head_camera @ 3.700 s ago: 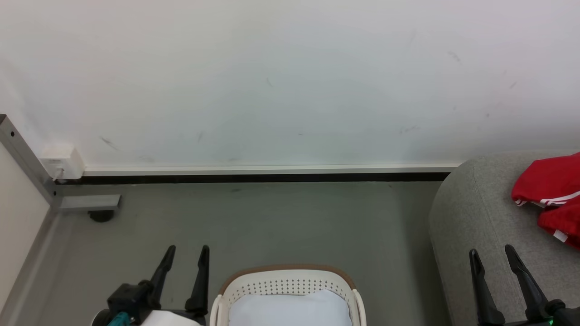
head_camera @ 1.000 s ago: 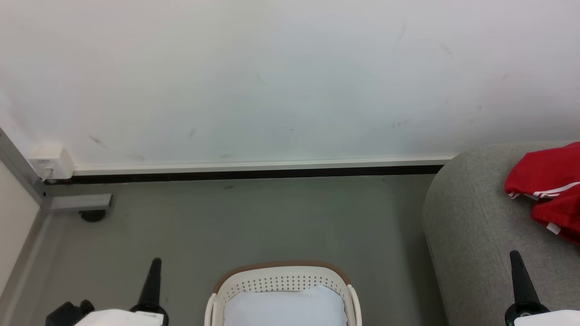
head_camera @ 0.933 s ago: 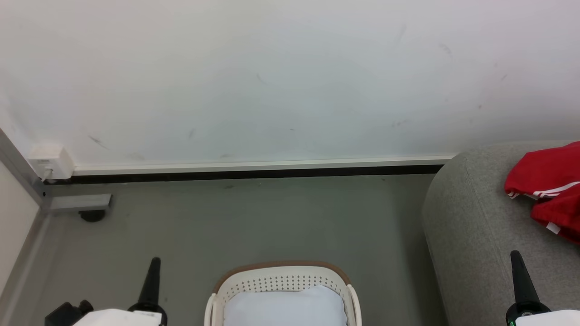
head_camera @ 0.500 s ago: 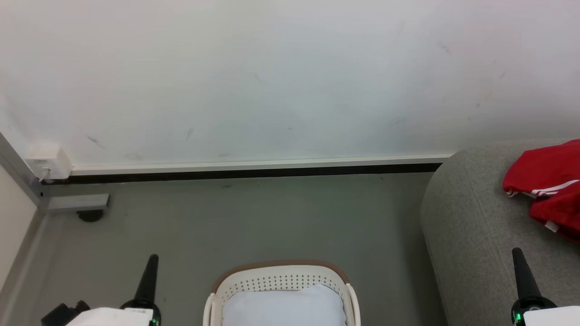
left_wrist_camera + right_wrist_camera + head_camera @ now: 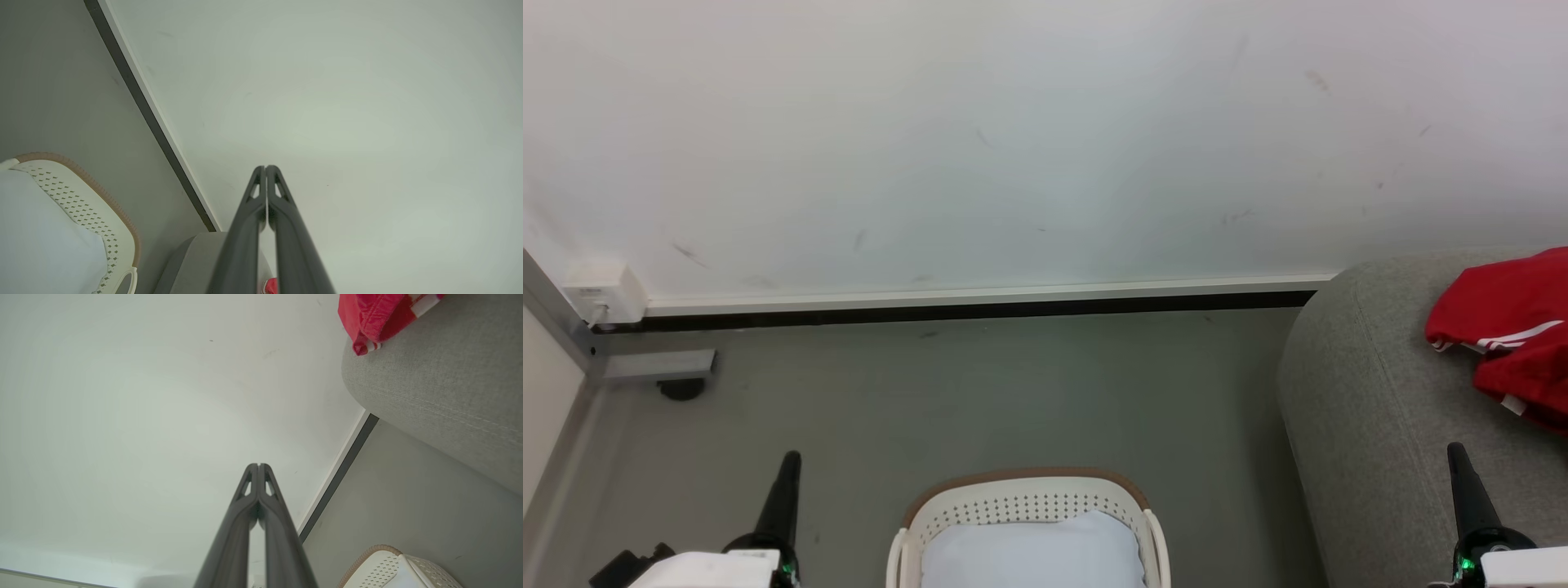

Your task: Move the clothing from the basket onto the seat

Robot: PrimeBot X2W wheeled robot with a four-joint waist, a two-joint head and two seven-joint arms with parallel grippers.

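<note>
The cream basket (image 5: 1029, 498) with its brown rim stands on the floor at the bottom centre, holding pale blue-white clothing (image 5: 1029, 555). The same basket (image 5: 102, 216) appears at the lower left of the left wrist view, and a corner of the basket (image 5: 380, 567) at the bottom of the right wrist view. The grey seat (image 5: 1372, 425) rises on the right with a red garment (image 5: 1503, 335) lying on it. My left gripper (image 5: 789, 464) is shut and empty left of the basket. My right gripper (image 5: 1455, 456) is shut and empty over the seat's edge. Both point at the wall.
A white wall with a dark baseboard (image 5: 964, 312) runs behind the grey floor (image 5: 980, 392). A metal frame foot (image 5: 658, 367) and a white socket box (image 5: 600, 294) sit at the far left corner.
Both grippers closed from open since the oldest frame. Over the last second the picture has drifted slightly as the camera moved; the arms keep their places.
</note>
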